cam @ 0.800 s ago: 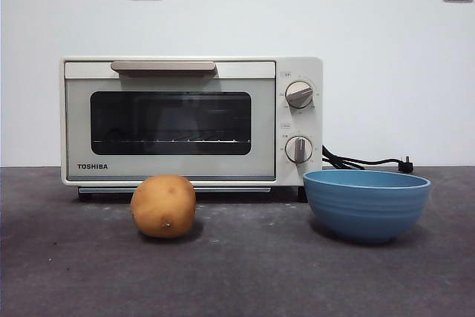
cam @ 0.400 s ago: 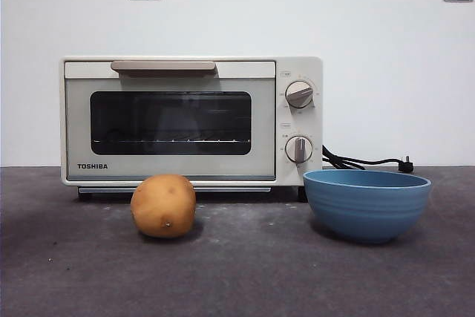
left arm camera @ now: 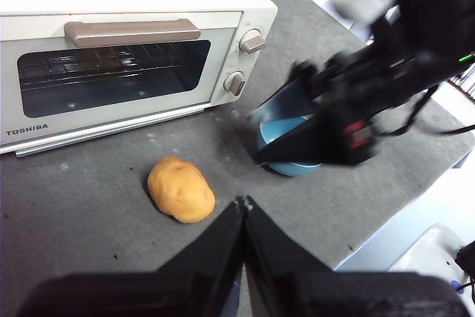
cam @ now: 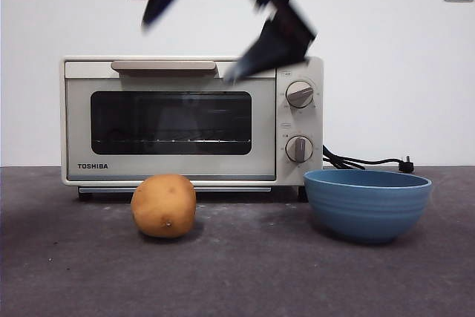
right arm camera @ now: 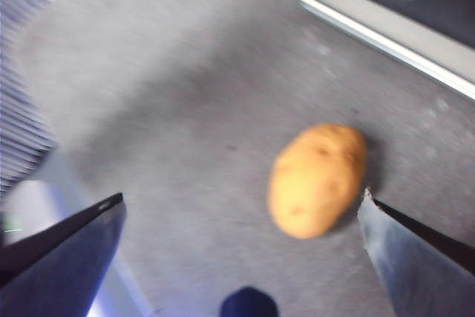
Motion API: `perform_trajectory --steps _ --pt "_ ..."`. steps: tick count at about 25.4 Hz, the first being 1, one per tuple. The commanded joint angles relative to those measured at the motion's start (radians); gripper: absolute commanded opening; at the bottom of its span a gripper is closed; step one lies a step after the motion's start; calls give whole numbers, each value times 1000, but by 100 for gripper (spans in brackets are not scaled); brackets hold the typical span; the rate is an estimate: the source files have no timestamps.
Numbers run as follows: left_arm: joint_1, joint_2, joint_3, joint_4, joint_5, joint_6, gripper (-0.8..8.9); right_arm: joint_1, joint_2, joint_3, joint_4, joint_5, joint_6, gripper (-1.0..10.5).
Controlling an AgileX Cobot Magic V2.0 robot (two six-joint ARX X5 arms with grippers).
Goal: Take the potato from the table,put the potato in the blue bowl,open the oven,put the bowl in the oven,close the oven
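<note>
Potato: smooth, round-oval, tan-yellow

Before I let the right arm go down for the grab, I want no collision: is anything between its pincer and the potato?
Nothing visible is. The right pincer hangs open above the potato, with only bare table around it. The blue bowl stands off to one side and the oven behind.

Black tapered fingers, black arm housing, red marking, dark cables
</note>
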Motion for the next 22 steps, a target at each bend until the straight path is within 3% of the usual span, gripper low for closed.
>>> perform_trajectory --steps 1,7,15,20,22 --pt "-2 -2 -1 2 -3 12 -8 21 90 35 18 50 12 597" --pt "-2 -2 -1 1 -3 12 -8 41 322 153 29 146 8 597" --pt "-2 -2 -1 1 -3 12 -8 39 449 169 60 177 8 567" --pt "-2 -2 -1 1 -3 12 -8 39 454 169 49 166 8 69" --pt "-2 -2 -1 2 -3 12 -8 39 454 169 42 166 8 -9"
